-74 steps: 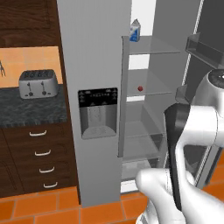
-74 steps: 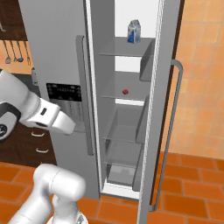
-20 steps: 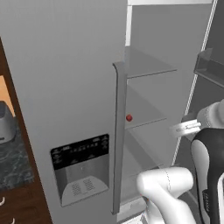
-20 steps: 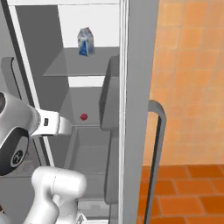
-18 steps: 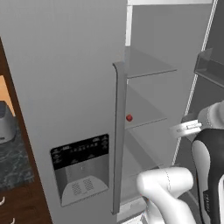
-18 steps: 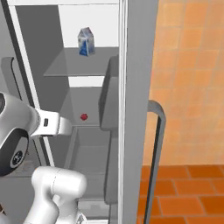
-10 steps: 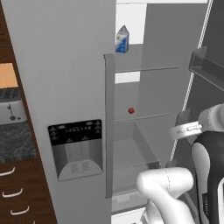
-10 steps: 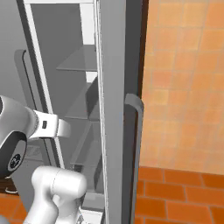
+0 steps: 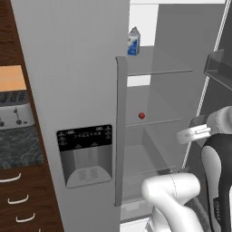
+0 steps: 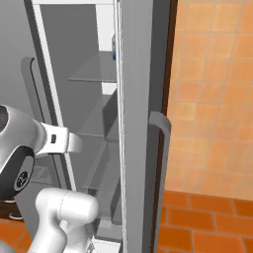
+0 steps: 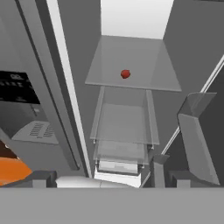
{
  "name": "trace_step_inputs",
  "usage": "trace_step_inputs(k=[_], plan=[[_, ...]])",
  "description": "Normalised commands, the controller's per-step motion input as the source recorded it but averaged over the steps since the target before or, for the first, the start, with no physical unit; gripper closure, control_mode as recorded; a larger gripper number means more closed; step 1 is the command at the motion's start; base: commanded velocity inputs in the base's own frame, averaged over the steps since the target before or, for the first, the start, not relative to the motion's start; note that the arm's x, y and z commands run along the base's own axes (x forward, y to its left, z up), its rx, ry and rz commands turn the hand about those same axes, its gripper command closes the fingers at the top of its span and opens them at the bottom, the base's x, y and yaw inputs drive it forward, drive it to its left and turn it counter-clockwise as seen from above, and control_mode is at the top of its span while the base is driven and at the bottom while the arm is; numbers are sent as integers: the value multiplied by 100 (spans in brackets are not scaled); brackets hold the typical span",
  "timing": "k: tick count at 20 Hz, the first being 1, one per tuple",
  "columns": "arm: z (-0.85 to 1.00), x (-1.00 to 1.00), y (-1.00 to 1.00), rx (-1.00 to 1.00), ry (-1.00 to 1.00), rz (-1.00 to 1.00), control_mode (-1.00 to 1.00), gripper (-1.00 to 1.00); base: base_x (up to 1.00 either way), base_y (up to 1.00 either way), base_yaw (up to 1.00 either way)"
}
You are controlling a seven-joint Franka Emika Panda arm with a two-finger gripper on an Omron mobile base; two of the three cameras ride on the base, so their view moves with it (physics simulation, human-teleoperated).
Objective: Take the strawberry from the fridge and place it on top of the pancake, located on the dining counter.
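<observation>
Change since earlier: both base views have swung within the last half second, so I take it my cameras moved, not the things. In the left base view the strawberry sat nearer the middle then and sits a little right of centre now; it lies on the same glass shelf.
Fridge (image 9: pixel 81 90): right door stands open, left door with the black dispenser panel (image 9: pixel 86 154) is shut, its bar handle (image 9: pixel 120 131) upright at the edge.
Strawberry (image 9: pixel 142 116): small dark-red fruit alone on the middle glass shelf (image 9: pixel 158 120), toward the shelf's left side from my left camera. In the hand view I see it (image 11: pixel 125 74) near the middle of that shelf, above the clear drawers (image 11: pixel 124 127).
Milk carton (image 9: pixel 133 41): blue and white, upright on the upper shelf, above the strawberry.
Gripper (image 11: pixel 100 173): jaws spread wide with nothing between them, low in the hand view, well apart from the strawberry.
Open door: I see its edge and grey handle (image 10: pixel 160 173) in the right base view, against the orange tiled wall (image 10: pixel 212 94).
Toaster (image 9: pixel 16 113): on the dark speckled countertop left of the fridge.
</observation>
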Motion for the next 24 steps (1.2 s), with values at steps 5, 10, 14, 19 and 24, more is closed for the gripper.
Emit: trace_step_inputs(k=[5, 10, 14, 19, 24], plan=[[0, 44, 37, -8, 2, -15, -100, -100, 4, 12, -5], [0, 77, -20, 0, 9, -1, -100, -100, 0, 0, 0], [-12, 78, -16, 4, 4, 1, -100, -100, 0, 0, 0], [-48, 91, -3, 2, 0, 1, -100, -100, 0, 0, 0], [-54, 87, -7, 2, 3, 2, -100, -100, 0, 0, 0]])
